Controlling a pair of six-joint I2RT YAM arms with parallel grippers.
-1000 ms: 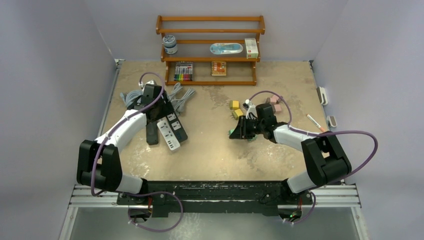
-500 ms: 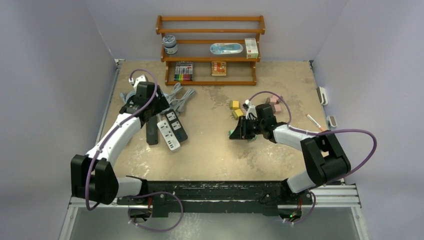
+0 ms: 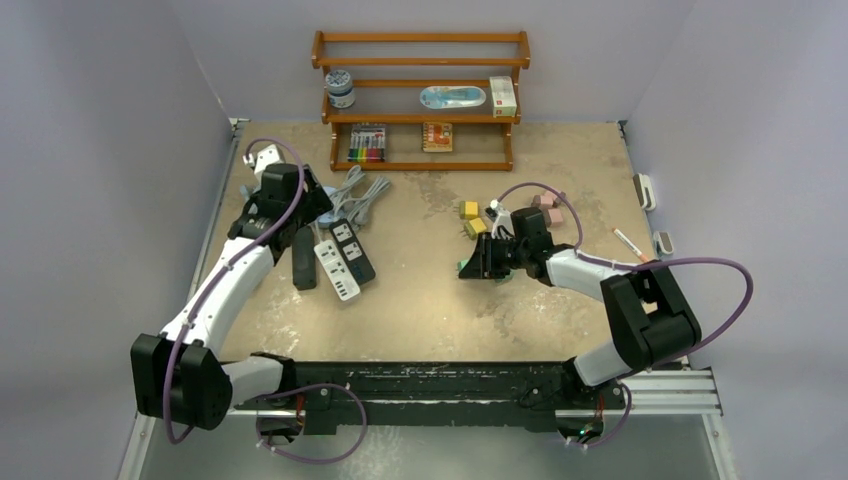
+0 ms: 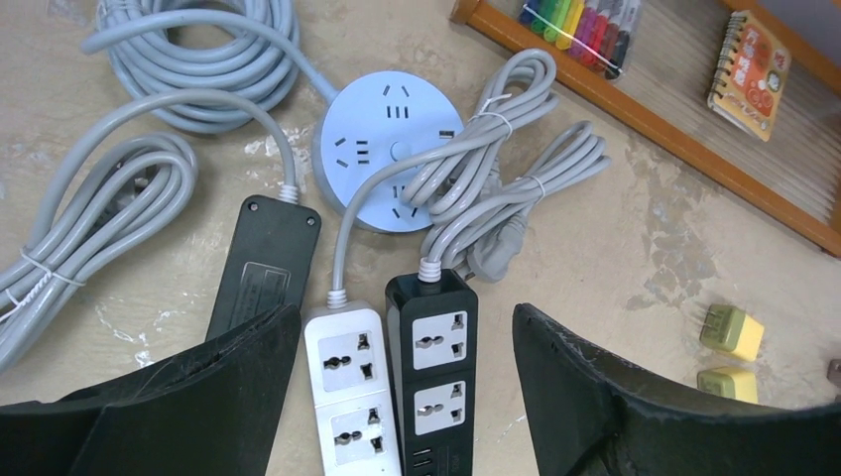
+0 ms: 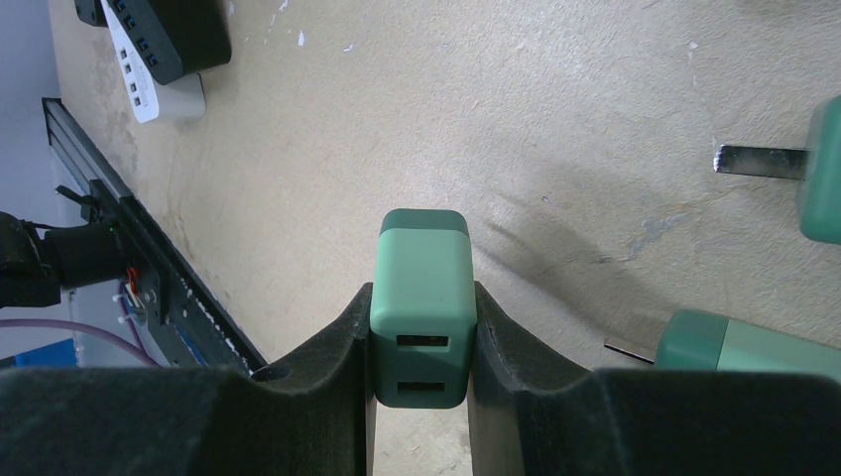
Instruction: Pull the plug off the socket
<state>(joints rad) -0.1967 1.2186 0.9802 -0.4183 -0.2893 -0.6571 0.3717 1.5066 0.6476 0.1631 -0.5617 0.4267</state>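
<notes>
2 grippers: right gripper [image 5: 421, 299] clamped on green plug [image 5: 421, 263], centre-right of top frame, long axis along fingers, no socket on it. Left gripper [image 4: 405, 319] wide over white power strip [image 4: 352, 387] + black power strip [image 4: 436, 347], left of frame, well apart.

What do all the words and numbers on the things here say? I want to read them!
Nothing here is sharp enough to read.
Orange notebook: cover print, too blurred.
Flipped black power strip: label on its back, too small.
White box on the shelf: red print, too small.
Marker pack: no readable text.
Green plug: no writing shows.
</notes>
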